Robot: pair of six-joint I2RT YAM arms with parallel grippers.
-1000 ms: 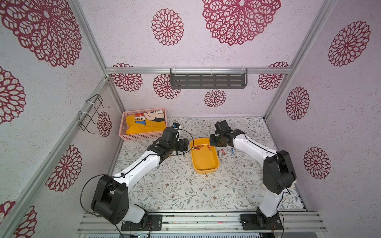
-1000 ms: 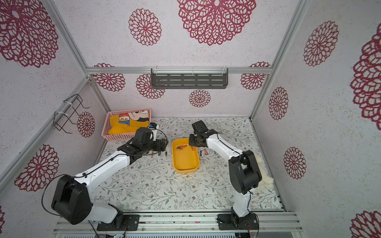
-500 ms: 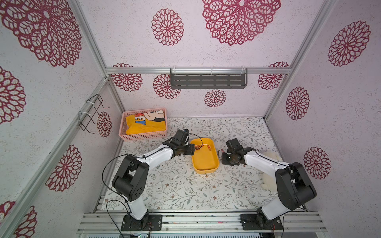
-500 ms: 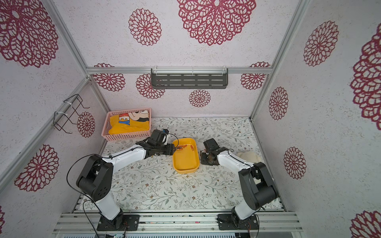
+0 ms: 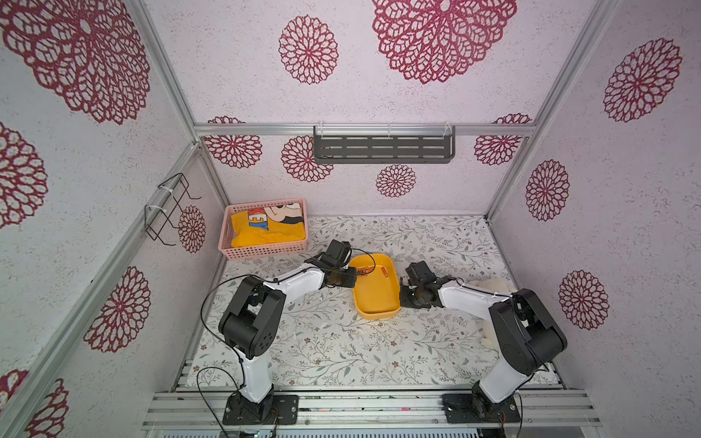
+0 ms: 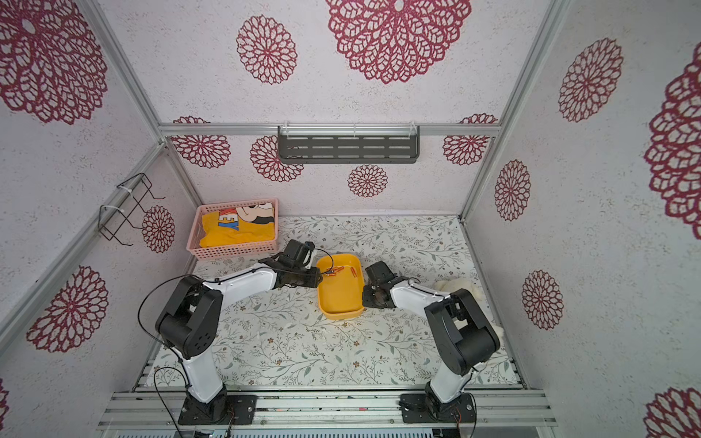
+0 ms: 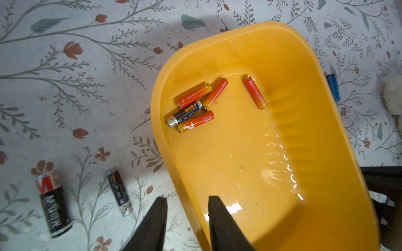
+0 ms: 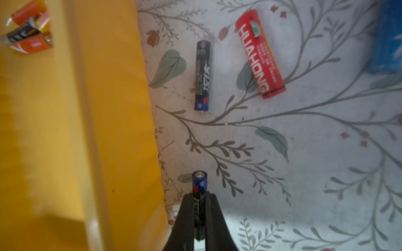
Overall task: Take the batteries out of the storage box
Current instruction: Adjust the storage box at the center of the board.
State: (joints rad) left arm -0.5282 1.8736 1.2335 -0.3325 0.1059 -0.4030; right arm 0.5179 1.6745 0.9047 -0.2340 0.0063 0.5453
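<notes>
Floral mat (image 5: 341, 341): five orange-or-black batteries (image 7: 195, 106) inside yellow plastic storage box (image 7: 261, 173), several out; right gripper (image 8: 199, 194) clamps blue-black battery (image 8: 199, 182), left gripper (image 7: 188, 197) part-open.

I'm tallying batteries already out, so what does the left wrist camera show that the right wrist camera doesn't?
Left wrist only: a black-and-red battery and a slim black battery on the mat beside the storage box, a lone orange battery inside it, and the left claw straddling its wall. Right wrist only: the right claw shut on a black-and-blue battery, plus a black battery and a red HUAHONG battery on the mat. Both: the storage box and the clustered orange and black batteries inside.
</notes>
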